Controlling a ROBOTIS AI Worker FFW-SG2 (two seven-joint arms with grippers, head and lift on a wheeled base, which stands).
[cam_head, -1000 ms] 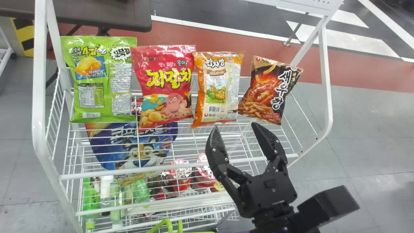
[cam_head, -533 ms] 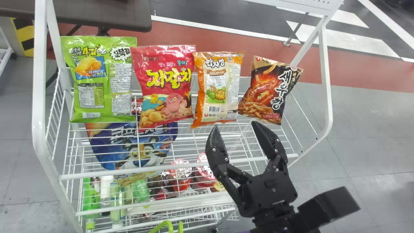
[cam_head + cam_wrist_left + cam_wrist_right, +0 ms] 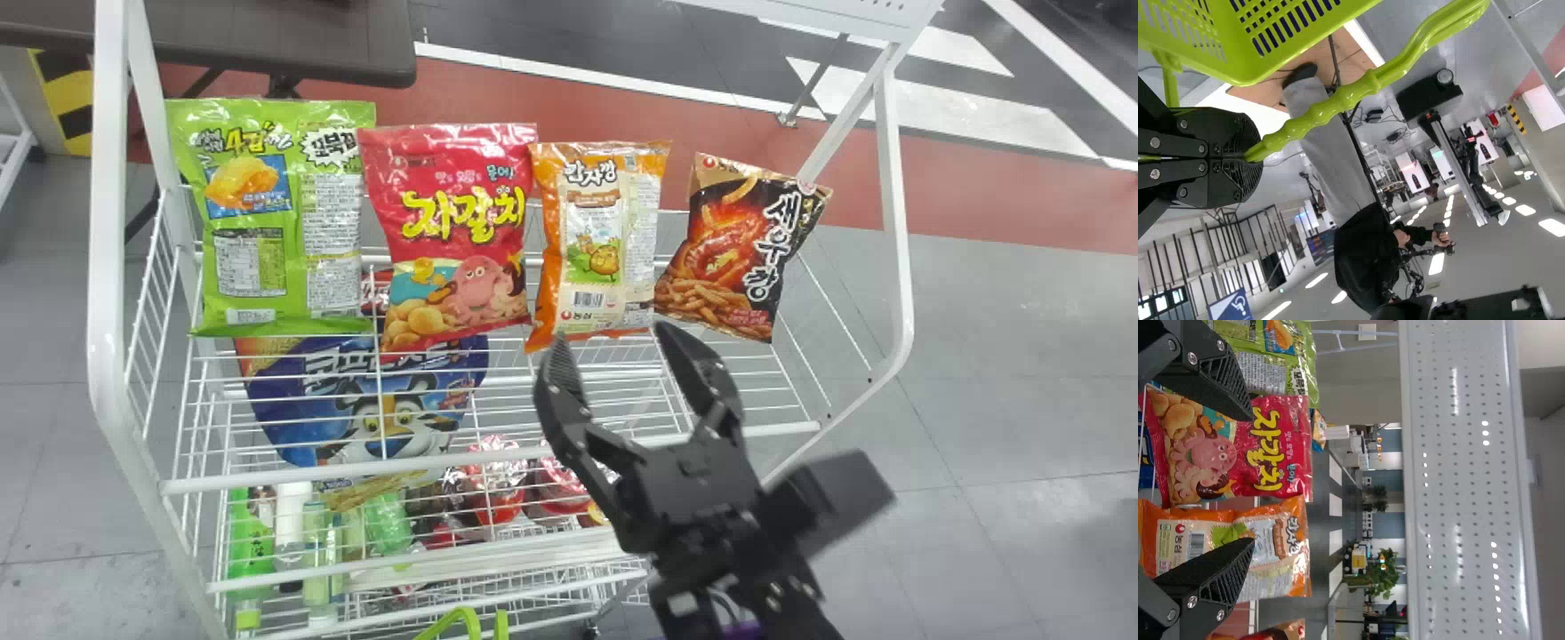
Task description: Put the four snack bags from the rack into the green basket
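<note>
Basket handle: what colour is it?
The handle is bright lime green, seen best in the left wrist view.

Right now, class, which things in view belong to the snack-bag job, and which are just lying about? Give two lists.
For the job:
green bag
red bag
orange bag
black bag
white rack
green basket
left pincer, gripping the basket's handle
right pincer, open

Lying about:
blue bag, below the red bag
bottles, lower in the rack
dark table, behind the rack
</note>
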